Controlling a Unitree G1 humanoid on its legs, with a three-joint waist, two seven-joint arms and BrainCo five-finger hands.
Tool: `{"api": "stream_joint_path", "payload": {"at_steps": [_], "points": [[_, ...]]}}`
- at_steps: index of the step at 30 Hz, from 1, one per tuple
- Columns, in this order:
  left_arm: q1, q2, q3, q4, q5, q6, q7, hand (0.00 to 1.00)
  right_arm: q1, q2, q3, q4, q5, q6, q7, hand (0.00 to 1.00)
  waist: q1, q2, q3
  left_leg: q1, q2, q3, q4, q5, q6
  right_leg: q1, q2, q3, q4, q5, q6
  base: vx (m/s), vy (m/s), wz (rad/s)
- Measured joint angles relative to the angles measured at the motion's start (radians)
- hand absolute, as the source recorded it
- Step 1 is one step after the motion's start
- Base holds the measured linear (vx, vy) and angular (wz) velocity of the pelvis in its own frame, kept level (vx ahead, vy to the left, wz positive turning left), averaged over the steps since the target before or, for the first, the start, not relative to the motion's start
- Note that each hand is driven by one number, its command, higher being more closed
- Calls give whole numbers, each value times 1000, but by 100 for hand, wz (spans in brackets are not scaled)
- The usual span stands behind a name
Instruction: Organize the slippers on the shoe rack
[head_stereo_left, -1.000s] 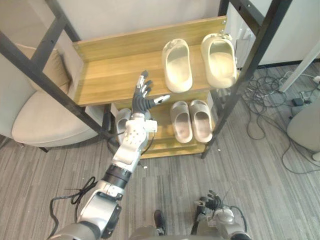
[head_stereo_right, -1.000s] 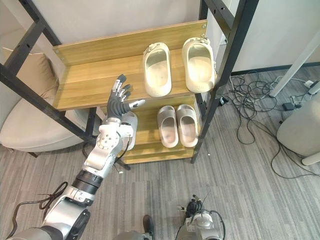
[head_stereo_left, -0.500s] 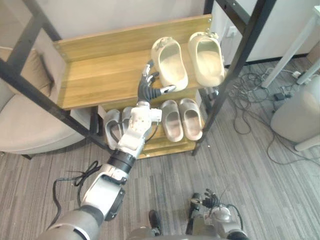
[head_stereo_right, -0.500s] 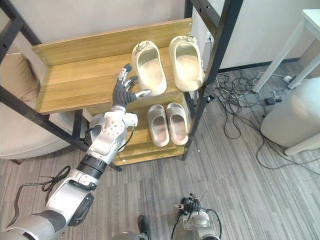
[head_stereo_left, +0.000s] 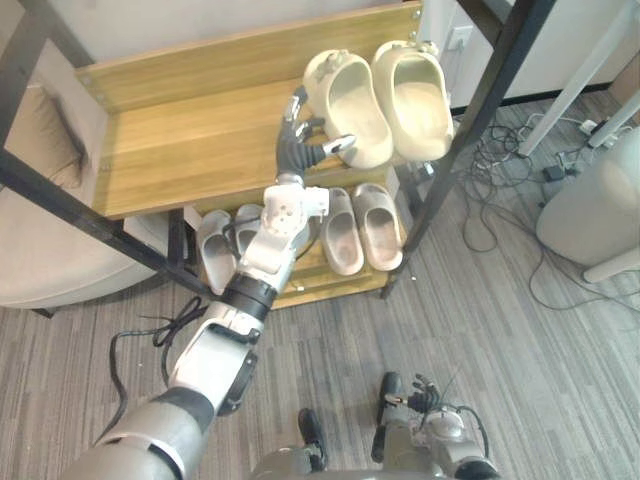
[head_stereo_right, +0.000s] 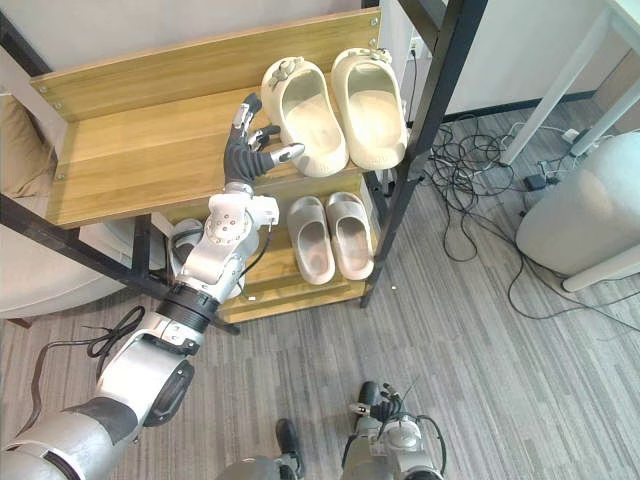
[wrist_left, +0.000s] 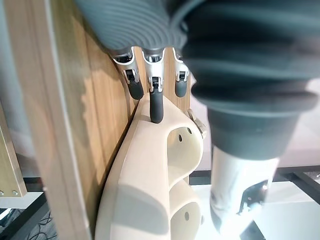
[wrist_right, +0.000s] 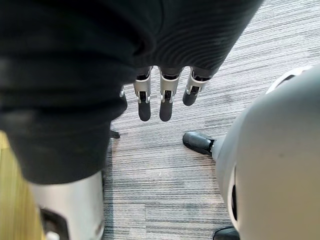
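Note:
Two cream slippers stand side by side at the right end of the shoe rack's upper wooden shelf (head_stereo_left: 180, 150): the left one (head_stereo_left: 350, 100) and the right one (head_stereo_left: 412, 90). My left hand (head_stereo_left: 298, 150) reaches over the shelf, open, with straight fingers (wrist_left: 156, 107) touching the left slipper's (wrist_left: 150, 170) outer side and the thumb by its heel end. On the lower shelf lie a beige pair (head_stereo_left: 360, 228) and a grey pair (head_stereo_left: 225, 248), partly hidden behind my arm. My right hand (wrist_right: 162, 100) hangs open low over the floor (head_stereo_left: 425, 395).
A black metal frame post (head_stereo_left: 470, 120) stands just right of the cream slippers. A beige armchair (head_stereo_left: 45, 270) is left of the rack. Cables (head_stereo_left: 500, 165) sprawl on the floor to the right, beside a rounded white object (head_stereo_left: 590, 215).
My left hand has travelled right along the upper shelf and now touches the left cream slipper, which sits closer to its partner. The camera has shifted too.

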Motion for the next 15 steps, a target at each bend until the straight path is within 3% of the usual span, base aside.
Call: {"api": "stream_joint_path", "payload": {"at_steps": [11,15], "points": [[0,43,24,-1,0,1,-4,0,3,2,0,-24,0,0,-1,0,-5,5,6,-4,-1,3,11,-4,4,0,-2,-4,0,3,0,-12,18,-1],[65,87,79,-43,3,-1,-5,0,1,2,0,-36,0,0,1,0,-5,13,26,27,5,-6,9,-8,0,32,5,-12,-1,-6,-9,-4,4,1]]}}
